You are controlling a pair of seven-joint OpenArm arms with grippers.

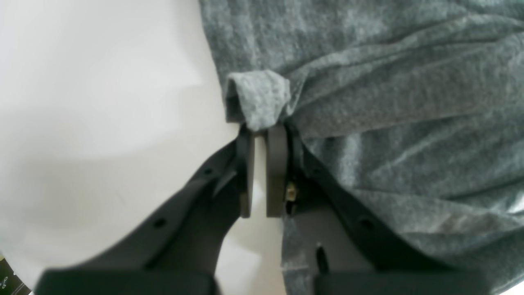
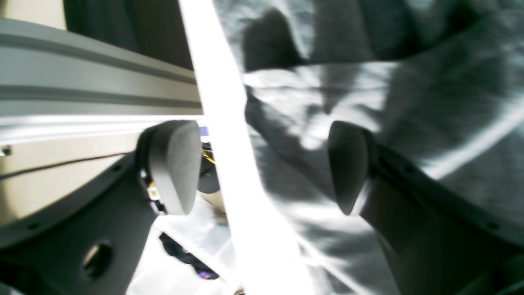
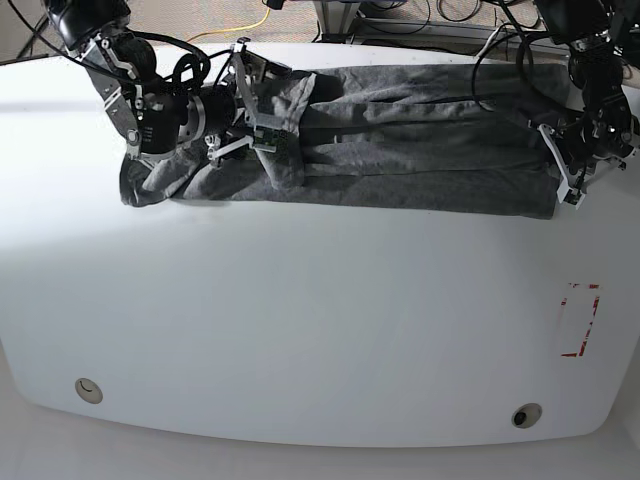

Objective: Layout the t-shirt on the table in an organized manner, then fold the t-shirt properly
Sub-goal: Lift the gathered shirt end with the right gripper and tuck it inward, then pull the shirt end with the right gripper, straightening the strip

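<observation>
Big white desk (image 3: 320, 330) in front of you, and the t-shirt (image 3: 400, 160) is stretched along its far side, long axis running side to side, bunched and wrinkled rather than flat, with the near half of the desk bare apart from the red-tape rectangle (image 3: 580, 320) toward your left arm's side. Now the arms: your left pincer (image 1: 260, 135) is at the end of the shirt on the base view's right, nearly closed, with a small tuft of grey cloth nipped at its tips, the rest of the shirt lying away to one side of it over the desk. Your right pincer (image 2: 262, 168) is up over the crumpled end on the base view's left, spread wide, nothing between its pads (image 2: 176, 168), cloth directly below. So here's the thing the next move looks to hang on: the shirt runs straight from one arm to the other, the end under your left arm is pinned, and the loose heap sits under your right arm. I'd judge the layout still unfinished, folding not begun.
</observation>
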